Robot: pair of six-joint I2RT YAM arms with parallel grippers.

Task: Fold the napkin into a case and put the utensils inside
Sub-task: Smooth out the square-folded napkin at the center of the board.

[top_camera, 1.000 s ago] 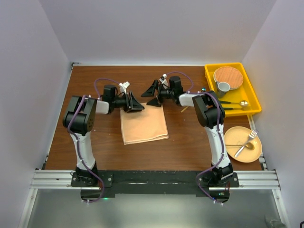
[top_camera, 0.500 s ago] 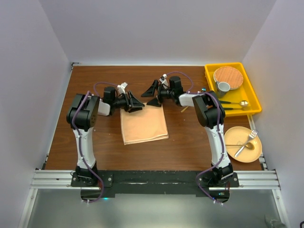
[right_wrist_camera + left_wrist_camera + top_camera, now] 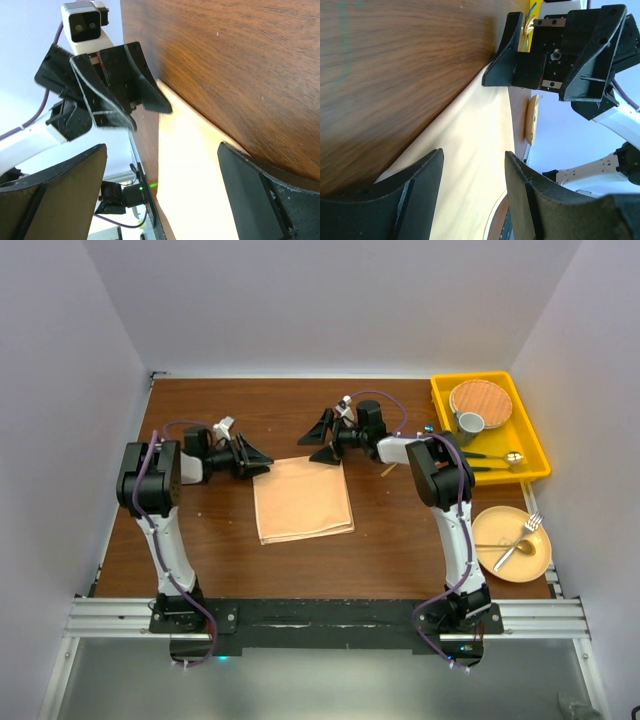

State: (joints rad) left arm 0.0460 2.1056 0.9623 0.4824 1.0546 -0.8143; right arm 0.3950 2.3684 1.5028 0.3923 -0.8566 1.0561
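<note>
Nearest, on the right, a round plate (image 3: 540, 558) carries a silver fork (image 3: 531, 525) and a gold spoon (image 3: 512, 553). In the middle of the table (image 3: 200, 530) lies the napkin (image 3: 303, 502), folded into a flat rectangle. At its far edge the left gripper (image 3: 262, 460) has its fingers apart and grips nothing. The right gripper (image 3: 308, 448) is spread wide, also with nothing between. Whether any tip touches the cloth, I cannot tell. Farther right, the yellow tray (image 3: 470, 378) contains more cutlery, partly hidden behind the right arm.
</note>
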